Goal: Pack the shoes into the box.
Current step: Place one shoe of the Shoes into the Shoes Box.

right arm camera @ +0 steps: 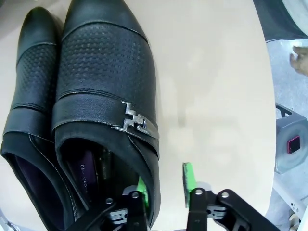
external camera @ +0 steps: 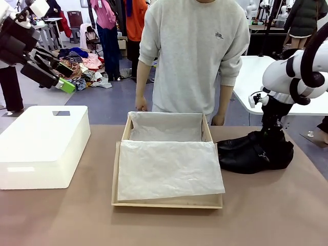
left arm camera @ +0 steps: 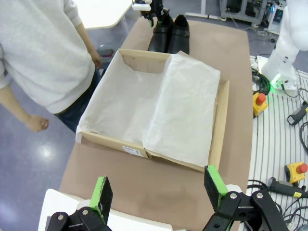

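Note:
The two black shoes [external camera: 250, 152] lie side by side on the table, right of the tan box [external camera: 124, 134]. White tissue paper [external camera: 169, 169] lines the box and drapes over its front half. My right gripper [external camera: 270, 134] is down at the shoes' heel end. In the right wrist view it [right arm camera: 164, 188] stands open, its jaws close together and straddling the side wall of the buckled shoe [right arm camera: 106, 72]. One pad is inside the opening, the other outside and apart from the leather. The second shoe [right arm camera: 33, 62] lies beside it. My left gripper [left arm camera: 159, 192] hangs wide open, high up, well left of the box [left arm camera: 219, 125].
A large white plastic bin [external camera: 43, 146] stands at the table's left. A person in a grey sweatshirt stands behind the box, one hand [external camera: 141, 105] near its back left corner and the other hand [external camera: 219, 120] near its back right. Bare tabletop lies in front of the box.

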`<action>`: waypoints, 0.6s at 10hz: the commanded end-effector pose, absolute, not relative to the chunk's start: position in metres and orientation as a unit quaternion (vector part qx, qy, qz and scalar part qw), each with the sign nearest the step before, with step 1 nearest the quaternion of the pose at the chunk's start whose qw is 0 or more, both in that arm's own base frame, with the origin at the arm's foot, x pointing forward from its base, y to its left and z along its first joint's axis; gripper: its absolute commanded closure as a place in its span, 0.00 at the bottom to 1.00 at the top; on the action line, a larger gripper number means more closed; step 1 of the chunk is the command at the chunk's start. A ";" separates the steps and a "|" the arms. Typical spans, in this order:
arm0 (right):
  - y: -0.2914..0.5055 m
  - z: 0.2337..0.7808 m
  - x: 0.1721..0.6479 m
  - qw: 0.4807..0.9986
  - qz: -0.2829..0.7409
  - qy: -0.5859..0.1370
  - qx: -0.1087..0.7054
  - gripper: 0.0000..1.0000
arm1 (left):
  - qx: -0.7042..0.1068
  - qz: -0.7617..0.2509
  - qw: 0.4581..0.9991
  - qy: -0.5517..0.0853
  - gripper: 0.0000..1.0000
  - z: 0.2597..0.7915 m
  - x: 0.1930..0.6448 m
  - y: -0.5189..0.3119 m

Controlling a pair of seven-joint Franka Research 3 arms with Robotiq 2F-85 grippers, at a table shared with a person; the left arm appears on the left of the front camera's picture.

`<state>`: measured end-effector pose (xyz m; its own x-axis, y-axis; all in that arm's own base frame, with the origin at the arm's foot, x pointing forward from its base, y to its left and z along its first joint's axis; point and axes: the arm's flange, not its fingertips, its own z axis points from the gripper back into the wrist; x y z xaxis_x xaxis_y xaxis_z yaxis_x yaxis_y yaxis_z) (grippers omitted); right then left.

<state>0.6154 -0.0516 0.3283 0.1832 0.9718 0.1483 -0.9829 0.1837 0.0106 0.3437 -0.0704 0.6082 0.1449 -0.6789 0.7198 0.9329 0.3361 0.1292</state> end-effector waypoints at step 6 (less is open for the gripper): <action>-0.058 0.351 0.621 0.789 0.607 -0.077 0.054 1.00 | -0.183 -0.552 0.730 -0.360 0.00 0.608 0.344 -0.070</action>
<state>0.6163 -0.0554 0.3338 0.2141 0.9640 0.1575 -0.9766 0.2148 0.0123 0.3437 -0.0704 0.6082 0.1449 -0.6789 0.7198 0.9329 0.3361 0.1291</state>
